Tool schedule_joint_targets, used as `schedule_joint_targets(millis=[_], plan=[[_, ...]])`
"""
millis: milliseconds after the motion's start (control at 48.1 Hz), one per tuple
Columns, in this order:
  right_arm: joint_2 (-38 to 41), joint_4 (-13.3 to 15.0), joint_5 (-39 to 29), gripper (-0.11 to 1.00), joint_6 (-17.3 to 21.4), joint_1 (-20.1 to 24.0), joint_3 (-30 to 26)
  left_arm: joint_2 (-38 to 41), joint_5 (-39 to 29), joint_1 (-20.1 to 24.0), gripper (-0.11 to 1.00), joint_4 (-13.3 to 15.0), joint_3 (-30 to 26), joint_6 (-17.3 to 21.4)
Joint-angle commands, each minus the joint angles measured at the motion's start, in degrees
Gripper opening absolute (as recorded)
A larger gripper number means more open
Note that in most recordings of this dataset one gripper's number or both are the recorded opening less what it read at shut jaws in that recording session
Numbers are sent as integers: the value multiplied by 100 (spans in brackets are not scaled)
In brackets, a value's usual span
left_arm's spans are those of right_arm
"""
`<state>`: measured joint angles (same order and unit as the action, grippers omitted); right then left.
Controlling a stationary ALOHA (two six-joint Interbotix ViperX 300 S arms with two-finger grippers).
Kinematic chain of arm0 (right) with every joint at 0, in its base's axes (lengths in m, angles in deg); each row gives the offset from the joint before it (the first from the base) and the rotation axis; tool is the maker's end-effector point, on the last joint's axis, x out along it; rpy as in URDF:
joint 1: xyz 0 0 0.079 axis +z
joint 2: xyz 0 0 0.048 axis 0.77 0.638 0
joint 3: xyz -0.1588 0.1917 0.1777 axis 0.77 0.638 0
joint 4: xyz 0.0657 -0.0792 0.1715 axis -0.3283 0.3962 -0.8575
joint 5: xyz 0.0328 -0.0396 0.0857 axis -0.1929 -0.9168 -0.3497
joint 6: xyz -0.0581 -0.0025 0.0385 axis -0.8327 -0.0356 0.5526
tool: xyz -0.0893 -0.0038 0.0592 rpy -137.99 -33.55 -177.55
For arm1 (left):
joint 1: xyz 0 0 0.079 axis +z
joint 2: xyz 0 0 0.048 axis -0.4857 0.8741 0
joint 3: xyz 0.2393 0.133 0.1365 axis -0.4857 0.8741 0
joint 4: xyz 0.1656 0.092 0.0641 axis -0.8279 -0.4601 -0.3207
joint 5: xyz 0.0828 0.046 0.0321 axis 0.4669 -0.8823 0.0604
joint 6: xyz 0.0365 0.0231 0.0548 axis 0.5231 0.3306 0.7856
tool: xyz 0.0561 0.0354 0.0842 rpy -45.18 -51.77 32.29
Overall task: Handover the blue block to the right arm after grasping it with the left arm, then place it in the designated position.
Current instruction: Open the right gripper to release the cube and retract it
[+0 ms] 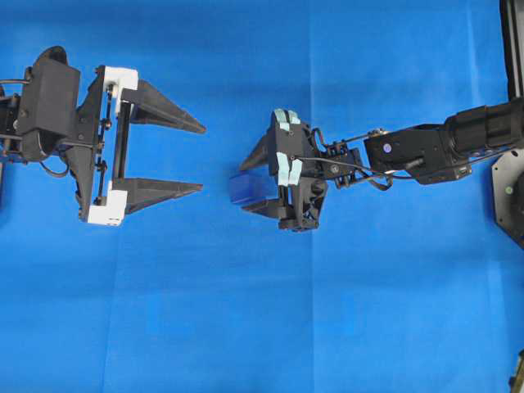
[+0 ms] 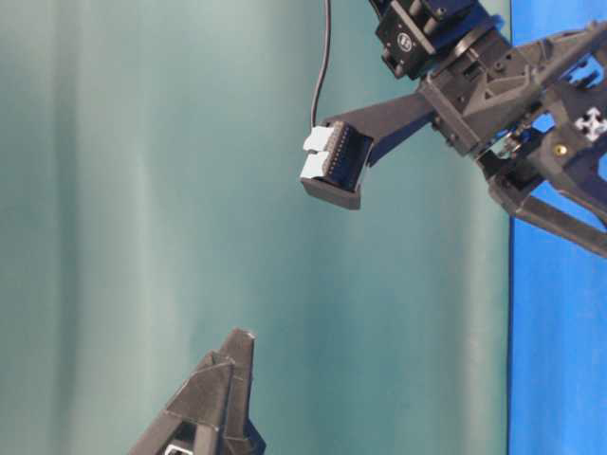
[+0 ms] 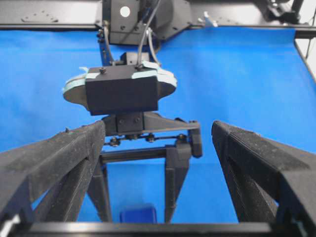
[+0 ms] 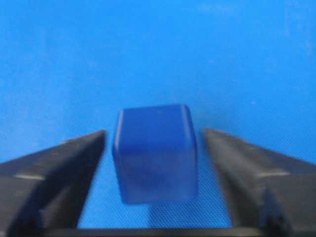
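Observation:
The blue block [image 4: 154, 158] sits between the black fingers of my right gripper [image 4: 154, 134], with a strip of blue cloth showing on each side, so neither finger touches it. The right gripper is open. From overhead the block [image 1: 243, 191] lies at the tips of the right gripper [image 1: 245, 185], near the middle of the cloth. My left gripper [image 1: 201, 158], capped with white brackets, stands wide open a short way to the left, pointing at the block and holding nothing. In the left wrist view the block [image 3: 138, 216] shows low between the right arm's fingers.
Blue cloth [image 1: 246, 327] covers the whole table. The right arm's black links and base [image 1: 508, 188] stand at the right edge. A black frame [image 3: 49, 12] runs along the far side in the left wrist view.

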<state>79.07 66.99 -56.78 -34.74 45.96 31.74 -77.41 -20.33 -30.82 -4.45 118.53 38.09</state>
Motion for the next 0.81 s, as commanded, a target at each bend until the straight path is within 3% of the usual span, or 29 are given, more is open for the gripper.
schedule_joint_targets(millis=[0,145,415,789], plan=[[-79,-62,44,81,-18,0,-97,-44,26,18,93,9,-158,-9],[-88,-62,26,69,-18,-9,-79,-44,26,18,93,9,-158,-9],[-316,-62,-114,69,-18,0,-18,-44,26,18,93,0,-158,-9],[-2074,-53,-1090,69,-18,26,466,-35,26,18,93,0,-167,0]])
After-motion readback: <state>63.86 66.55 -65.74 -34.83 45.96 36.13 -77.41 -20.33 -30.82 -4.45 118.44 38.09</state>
